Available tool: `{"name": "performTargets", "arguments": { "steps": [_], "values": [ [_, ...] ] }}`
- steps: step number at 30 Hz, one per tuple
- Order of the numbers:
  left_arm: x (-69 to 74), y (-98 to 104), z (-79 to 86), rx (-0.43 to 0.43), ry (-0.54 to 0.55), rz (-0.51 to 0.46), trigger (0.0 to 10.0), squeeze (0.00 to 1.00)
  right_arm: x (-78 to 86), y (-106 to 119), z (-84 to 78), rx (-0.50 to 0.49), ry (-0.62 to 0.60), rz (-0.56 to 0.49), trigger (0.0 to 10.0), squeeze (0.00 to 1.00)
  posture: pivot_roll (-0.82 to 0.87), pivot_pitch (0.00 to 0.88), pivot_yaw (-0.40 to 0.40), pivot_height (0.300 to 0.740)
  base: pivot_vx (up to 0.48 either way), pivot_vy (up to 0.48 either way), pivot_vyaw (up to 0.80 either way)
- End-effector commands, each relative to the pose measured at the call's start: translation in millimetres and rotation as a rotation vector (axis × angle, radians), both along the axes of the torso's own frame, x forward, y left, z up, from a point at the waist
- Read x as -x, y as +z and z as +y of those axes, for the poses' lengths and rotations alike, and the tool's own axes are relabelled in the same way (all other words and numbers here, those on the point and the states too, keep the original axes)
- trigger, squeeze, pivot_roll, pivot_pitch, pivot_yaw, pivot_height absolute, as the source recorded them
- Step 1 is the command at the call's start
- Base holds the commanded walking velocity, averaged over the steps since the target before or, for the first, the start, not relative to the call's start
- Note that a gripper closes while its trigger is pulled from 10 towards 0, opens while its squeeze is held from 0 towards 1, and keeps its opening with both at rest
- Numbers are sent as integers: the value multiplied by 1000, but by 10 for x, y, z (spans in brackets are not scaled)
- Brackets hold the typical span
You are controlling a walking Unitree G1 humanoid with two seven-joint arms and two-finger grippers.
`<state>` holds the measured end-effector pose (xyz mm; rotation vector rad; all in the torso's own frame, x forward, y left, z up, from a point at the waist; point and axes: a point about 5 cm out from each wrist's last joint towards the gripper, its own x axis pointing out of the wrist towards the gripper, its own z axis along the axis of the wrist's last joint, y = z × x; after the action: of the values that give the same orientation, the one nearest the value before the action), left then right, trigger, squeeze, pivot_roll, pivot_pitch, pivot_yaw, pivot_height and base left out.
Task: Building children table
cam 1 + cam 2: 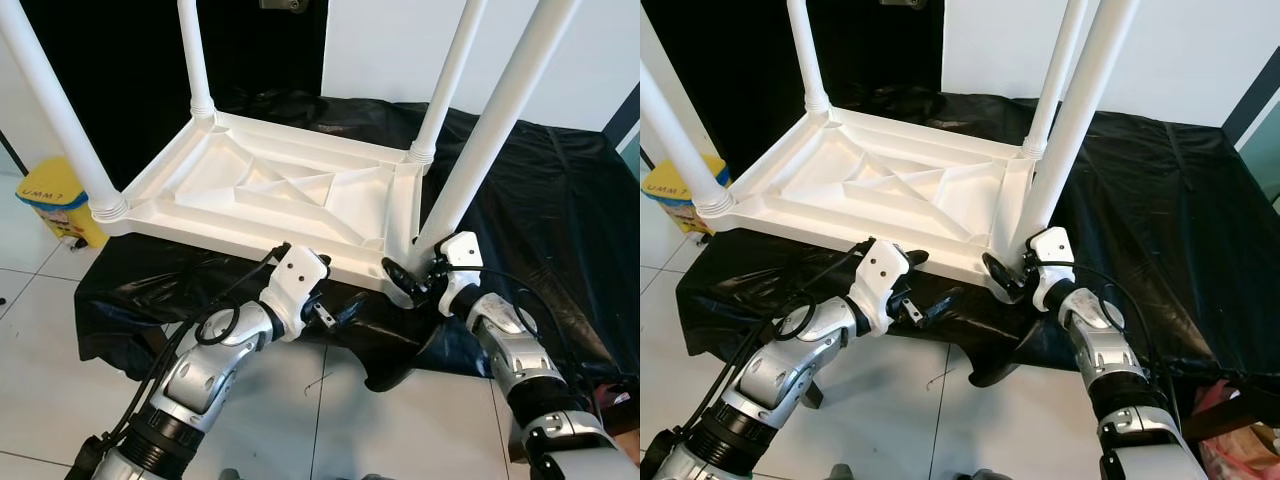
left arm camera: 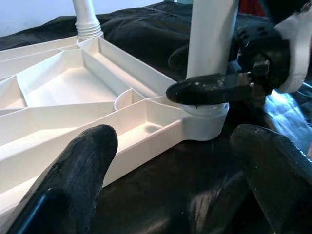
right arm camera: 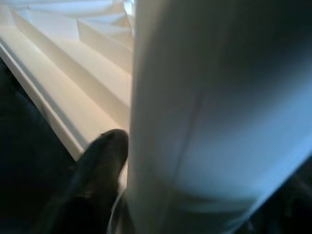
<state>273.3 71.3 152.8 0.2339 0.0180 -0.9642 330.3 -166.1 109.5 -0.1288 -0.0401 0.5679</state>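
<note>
A low surface draped in crumpled black plastic sheeting (image 1: 560,200) stands on a pale tiled floor (image 1: 40,330) before a white wall, with a yellow bin (image 1: 62,200) at its left end. On the sheeting lies one white plastic children's table (image 1: 270,195), turned upside down so that its ribbed underside faces up, crossed by diagonal stiffening ribs; four round white legs rise from its corners, two far and two near. The near-left leg (image 1: 60,120) stands in a ringed collar at its corner. The left gripper (image 1: 335,312) hovers just below the table's near edge, its two black fingers spread apart with nothing between them; its wrist view looks between those fingers (image 2: 80,170) along the rim to the near-right corner, showing the ringed socket there, which the head views partly hide. The near-right leg (image 1: 500,110) leans slightly as it rises from that socket. The right gripper (image 1: 412,278) is clamped on the base of this leg, one black finger (image 2: 209,87) lying across it just above the collar; its own wrist view is blurred, with the leg (image 3: 209,112) close up and one dark finger (image 3: 100,161) beside it
</note>
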Motion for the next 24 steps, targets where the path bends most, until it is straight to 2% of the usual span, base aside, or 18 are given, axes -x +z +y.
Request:
{"name": "performTargets", "arguments": {
  "steps": [1, 5, 6, 7, 8, 14, 18, 19, 21, 23, 24],
  "values": [
    [41, -13, -30, -10, -64, 6, 10000, 0, 0, -34, 4, 24, 18, 10, 0, 0, 56, 63, -88, 740, 0, 0, 0],
    [47, -18, -30, -9, -62, 10, 10000, 0, 3, -55, -16, 20, 10, 14, 0, 0, 52, 65, -88, 740, 0, 0, 0],
    [47, -18, -32, -9, -63, 7, 10000, 0, 3, -64, -31, 5, -5, 22, 824, 0, 51, 65, -88, 740, 0, 0, 0],
    [47, -18, -32, -9, -63, 7, 10000, 0, 3, -64, -31, 5, -5, 22, 824, 0, 51, 65, -88, 740, 0, 0, 0],
    [49, -20, -38, -9, -66, 5, 10000, 0, 0, -74, -55, -13, -34, 27, 10000, 0, 46, 67, -87, 740, 0, 0, 0],
    [49, -19, -54, -8, -69, 3, 10000, 0, -6, -75, -78, -45, -74, 29, 10000, 0, 43, 68, -87, 740, 0, 0, 0],
    [46, -19, -54, -10, -68, 0, 10000, 0, -8, -91, -114, -32, -164, 28, 10000, 0, 38, 69, -88, 740, 0, 0, 0],
    [38, -20, -48, -11, -66, -1, 10000, 0, 6, -117, -141, -31, -255, 31, 10000, 0, 37, 69, -89, 740, 0, 0, 0],
    [26, -16, -42, -11, -61, -3, 10000, 0, 33, -156, -154, -50, -352, 43, 10000, 0, 35, 69, -89, 740, 0, 0, 0],
    [18, -12, -43, -9, -59, -4, 10000, 0, 59, -184, -151, -66, -426, 51, 10000, 0, 32, 67, -90, 740, 0, 0, 0],
    [18, -12, -43, -9, -59, -4, 10000, 0, 59, -184, -151, -66, -426, 51, 10000, 0, 32, 67, -90, 740, 0, 0, 0]
  ]
}}
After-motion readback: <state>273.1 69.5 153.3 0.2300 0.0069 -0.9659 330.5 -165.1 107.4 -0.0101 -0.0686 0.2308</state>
